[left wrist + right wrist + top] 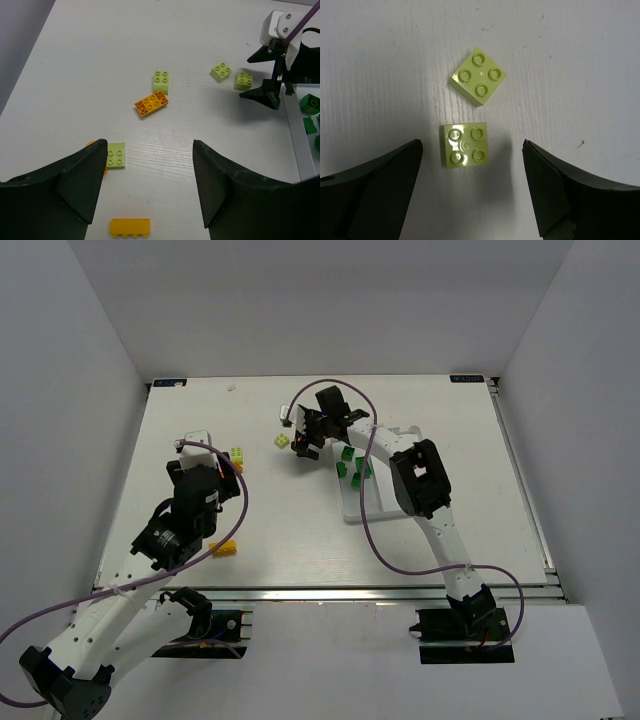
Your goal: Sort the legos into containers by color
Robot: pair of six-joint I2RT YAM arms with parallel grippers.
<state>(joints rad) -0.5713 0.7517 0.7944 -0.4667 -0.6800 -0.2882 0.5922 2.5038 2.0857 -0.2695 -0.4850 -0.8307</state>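
Observation:
My right gripper point(300, 439) is open and hovers low over two pale yellow-green legos on the table. In the right wrist view one lego point(465, 145) lies between the fingers, nearer the left one, and the other point(478, 76) lies just beyond it. My left gripper point(149, 150) is open and empty above the table. Ahead of it lie pale legos point(161, 80) point(116, 155), an orange lego point(151, 103) and a yellow lego point(130, 227). Dark green legos point(347, 454) lie in the white tray point(385, 515), which my right arm partly hides.
The left wrist view shows the right gripper point(272, 70) beside two pale legos point(221, 71) point(243, 80) and the tray's rim point(296, 140). A yellow lego point(226, 548) lies near the table's front left. White walls enclose the table.

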